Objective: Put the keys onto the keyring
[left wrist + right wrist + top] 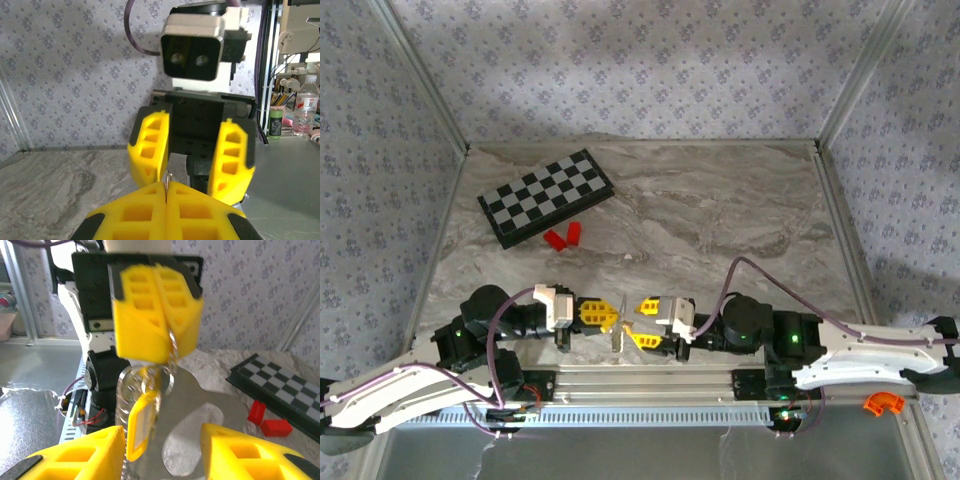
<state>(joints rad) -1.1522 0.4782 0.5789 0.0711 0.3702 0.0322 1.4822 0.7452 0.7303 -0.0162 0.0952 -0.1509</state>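
My left gripper (616, 316) is shut on the keyring (172, 347), a thin silvery metal loop whose edge pokes out between the pressed fingertips (167, 176). In the right wrist view the chain hangs blurred below the left gripper (169, 351). A small yellow key (141, 422) tag dangles from it, slightly tilted. My right gripper (642, 322) faces the left one, open, its fingers (75, 455) spread on either side of the hanging tag without touching it. From above, the silvery bundle (619, 338) shows just below the two grippers.
A folded chessboard (546, 196) lies at the back left, with two red blocks (563, 237) in front of it. An aluminium rail (650, 382) runs along the near table edge. An orange clip (882, 403) sits by the right arm.
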